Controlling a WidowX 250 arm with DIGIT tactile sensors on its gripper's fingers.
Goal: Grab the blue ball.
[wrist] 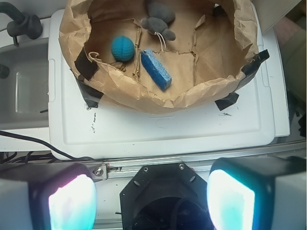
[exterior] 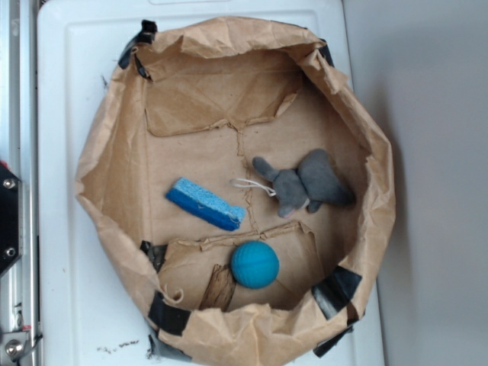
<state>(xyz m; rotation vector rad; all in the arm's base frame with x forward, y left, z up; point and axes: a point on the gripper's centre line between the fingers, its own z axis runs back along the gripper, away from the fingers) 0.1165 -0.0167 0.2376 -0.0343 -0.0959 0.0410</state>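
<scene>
The blue ball (exterior: 255, 264) is a small teal round ball lying in the brown paper bag (exterior: 114, 152), near its lower rim. It also shows in the wrist view (wrist: 123, 48), at the bag's left side. My gripper (wrist: 151, 199) is open and empty. Its two glowing pads (wrist: 72, 203) stand wide apart at the bottom of the wrist view. It hangs well outside the bag, above the robot's black base, far from the ball. The gripper does not show in the exterior view.
In the bag also lie a flat blue block (exterior: 205, 203) and a grey plush toy (exterior: 305, 184), both beside the ball. The bag stands on a white lid (wrist: 158, 129). A metal rail (wrist: 201, 160) and a black cable (wrist: 29, 141) run below it.
</scene>
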